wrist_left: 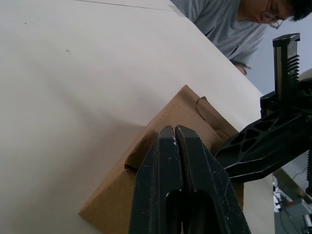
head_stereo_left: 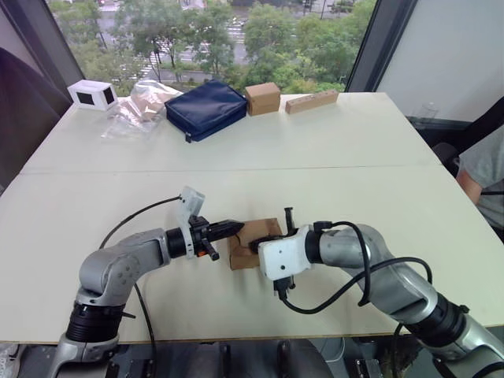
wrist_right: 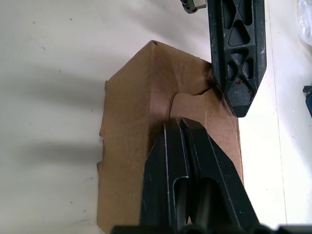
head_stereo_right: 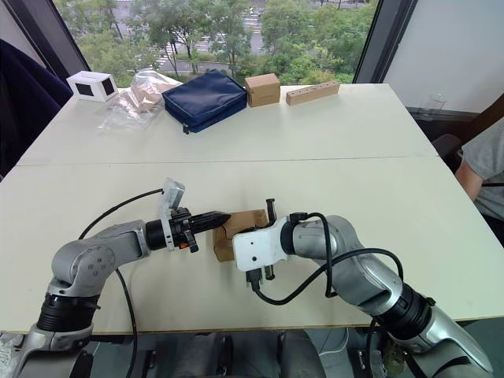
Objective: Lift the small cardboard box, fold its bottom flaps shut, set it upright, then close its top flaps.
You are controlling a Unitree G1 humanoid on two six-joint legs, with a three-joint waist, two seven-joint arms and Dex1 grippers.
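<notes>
Two pincers, left (head_stereo_left: 233, 227) and right (wrist_right: 179, 122), each pressed shut and holding nothing, met on the small cardboard box (head_stereo_left: 256, 242) near the worktop's (head_stereo_left: 331, 157) front edge; flap closing seemingly underway, unfinished.

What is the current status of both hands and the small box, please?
Both hands shut, left hand and right hand pressing on the small cardboard box. Box on table. Nothing in the way.
</notes>
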